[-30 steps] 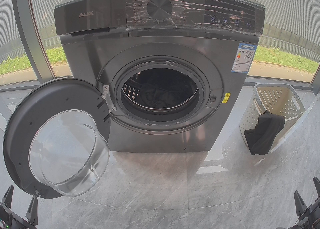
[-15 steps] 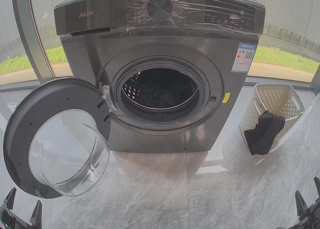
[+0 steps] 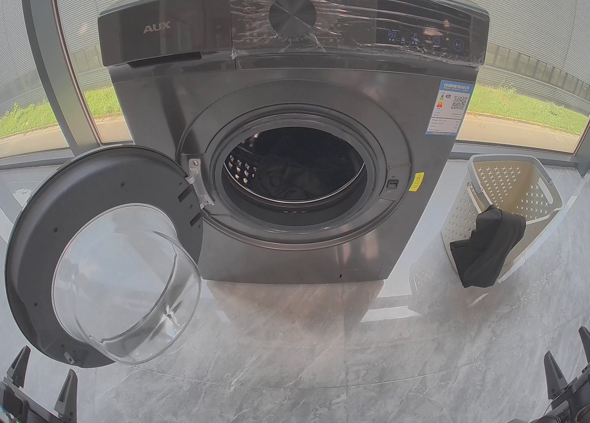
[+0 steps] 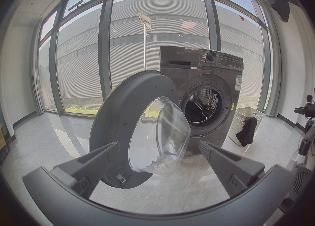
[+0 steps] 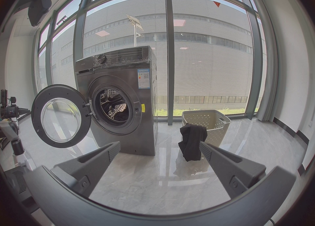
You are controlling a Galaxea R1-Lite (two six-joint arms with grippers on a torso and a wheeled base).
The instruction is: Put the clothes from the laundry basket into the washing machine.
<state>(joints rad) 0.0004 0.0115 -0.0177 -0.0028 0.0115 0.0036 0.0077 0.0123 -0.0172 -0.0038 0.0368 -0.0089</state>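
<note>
The washer, a boxy cabinet of grey brushed metal with film over its panel, stands well ahead of both pincers. Dark cloth is seen in its perforated steel drum, so the task is judged partly done; how many pieces lie there cannot be told in the shadow. Its round door, grey-rimmed with a clear domed bowl, is swung wide just ahead of the left pincer. The basket, of pale perforated plastic, sits ahead of the right pincer, apart from it. One limp black garment is left, draped over its front rim. Both pincers are spread wide and hold nothing.
</note>
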